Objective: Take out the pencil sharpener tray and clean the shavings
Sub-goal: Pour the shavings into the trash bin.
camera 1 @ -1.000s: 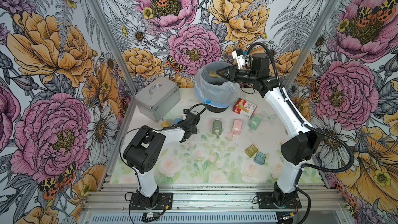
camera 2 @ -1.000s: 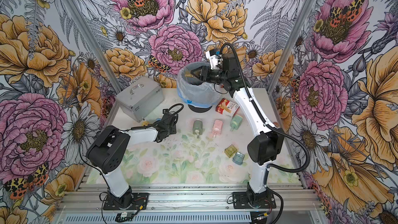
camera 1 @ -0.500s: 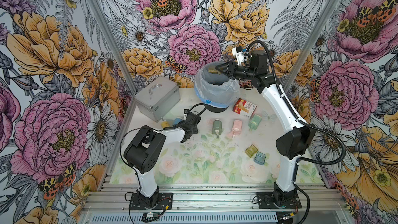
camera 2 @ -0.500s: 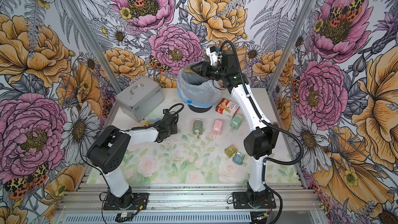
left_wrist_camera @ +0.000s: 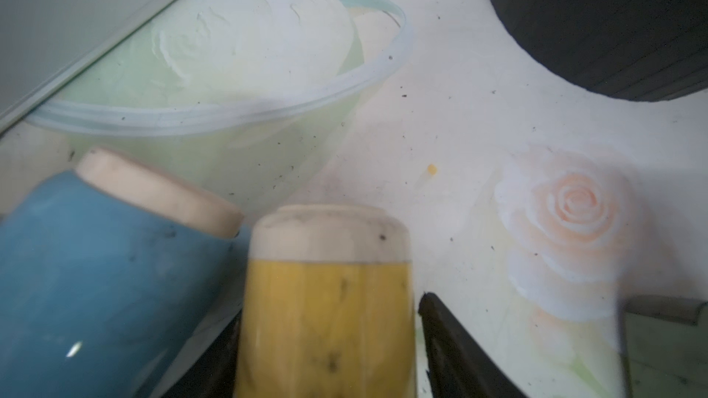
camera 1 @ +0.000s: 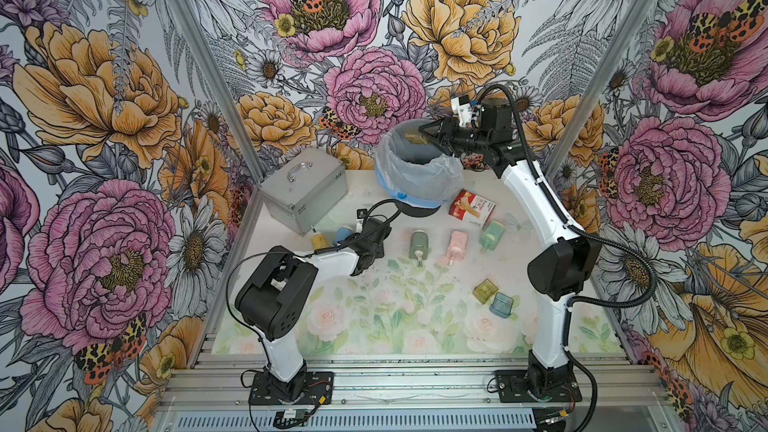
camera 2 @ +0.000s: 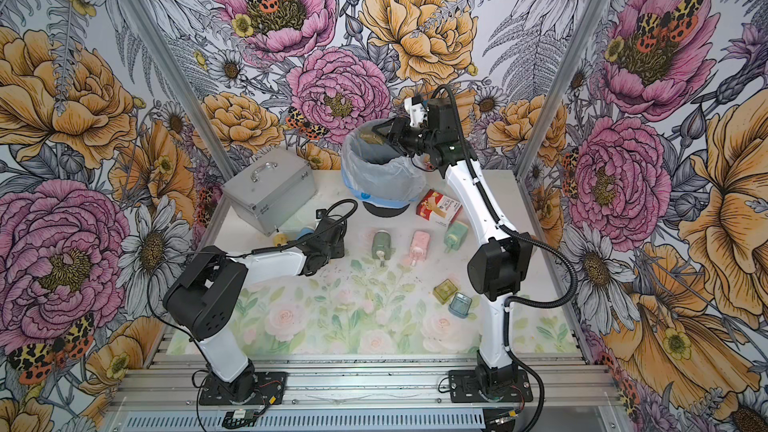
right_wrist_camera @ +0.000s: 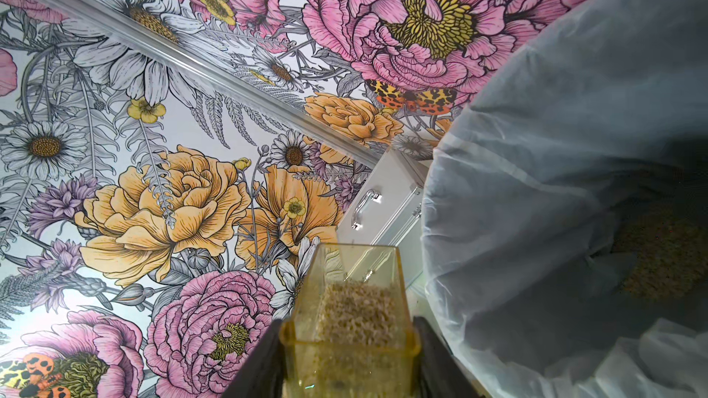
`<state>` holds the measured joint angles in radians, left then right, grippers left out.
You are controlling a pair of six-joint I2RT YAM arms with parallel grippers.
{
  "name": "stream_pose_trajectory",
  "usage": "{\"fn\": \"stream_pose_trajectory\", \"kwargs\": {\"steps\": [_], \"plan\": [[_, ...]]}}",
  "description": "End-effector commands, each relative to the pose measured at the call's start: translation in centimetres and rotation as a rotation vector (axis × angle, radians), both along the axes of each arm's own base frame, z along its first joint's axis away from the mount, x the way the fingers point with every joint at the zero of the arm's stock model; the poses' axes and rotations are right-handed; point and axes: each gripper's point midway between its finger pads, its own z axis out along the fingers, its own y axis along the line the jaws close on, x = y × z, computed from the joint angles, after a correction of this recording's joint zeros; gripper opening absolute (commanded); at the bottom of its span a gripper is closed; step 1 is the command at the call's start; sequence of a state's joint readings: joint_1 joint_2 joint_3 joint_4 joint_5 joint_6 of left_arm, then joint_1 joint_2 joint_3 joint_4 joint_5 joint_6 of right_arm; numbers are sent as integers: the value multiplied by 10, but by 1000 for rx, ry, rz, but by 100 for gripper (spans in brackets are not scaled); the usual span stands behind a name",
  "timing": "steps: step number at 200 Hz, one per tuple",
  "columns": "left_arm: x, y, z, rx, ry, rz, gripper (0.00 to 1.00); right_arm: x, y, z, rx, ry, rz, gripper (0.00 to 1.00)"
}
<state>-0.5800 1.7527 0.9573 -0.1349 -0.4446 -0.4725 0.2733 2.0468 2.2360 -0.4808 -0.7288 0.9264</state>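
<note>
The yellow tray [right_wrist_camera: 344,354] is out of its sharpener and sits in my right claw [right_wrist_camera: 346,323], whose jaws are about half open on its two long sides. I hold it high at the back of the counter [camera 1: 374,326], at the mouth of the lined bin [camera 1: 415,176]. The shavings [right_wrist_camera: 356,304] lie as a pale brown heap inside the tray, so I judge that the emptying is not yet done. The tray is placed there so that whatever falls lands in the liner and not on the counter. Deep in the bin I see a brownish mass [right_wrist_camera: 666,254], probably more of the same. The next move, I think, is a slow turn of the wrist to tip the tray, because such flakes are light and can scatter. My left claw [left_wrist_camera: 327,310] is low on the counter near the metal case [camera 1: 303,189], with its jaws on either side of the yellow sharpener [left_wrist_camera: 329,357], which lies beside a blue sharpener [left_wrist_camera: 95,281]. From the blurred wrist view I cannot tell if the jaws press it or stand a little off it. I suppose this claw is there to steady the body for the tray's return. Further out, three more sharpeners [camera 1: 457,245] lie in a row at the middle of the counter, and two small trays [camera 1: 485,290] lie nearer the front. A red box [camera 1: 471,205] lies just beside the bin. Small dark flecks [left_wrist_camera: 404,95] are spread on the counter, and they will need cleaning too.
</note>
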Motion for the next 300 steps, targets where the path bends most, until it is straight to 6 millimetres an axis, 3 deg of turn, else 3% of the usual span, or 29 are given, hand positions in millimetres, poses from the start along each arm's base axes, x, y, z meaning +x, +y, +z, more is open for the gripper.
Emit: {"fn": "stream_pose_trajectory", "kwargs": {"steps": [1,137,154,164,211,255,300], "plan": [[0,3,21,17,-44,11,66,7,-3,6,45,33,-25,20],[-26,8,80,40,-159,-8,73,13,-12,0,219,310,-81,19],[-32,12,88,28,-173,-8,81,15,-15,1,243,343,-96,19],[-37,14,92,19,-181,-9,98,18,-18,-2,259,369,-105,18],[-60,22,101,5,-206,-3,99,27,-18,8,370,437,-137,18],[-76,21,125,-13,-241,-24,99,31,-18,29,498,461,-170,18],[-94,19,148,-36,-281,-43,99,37,-14,34,685,501,-215,17]]}}
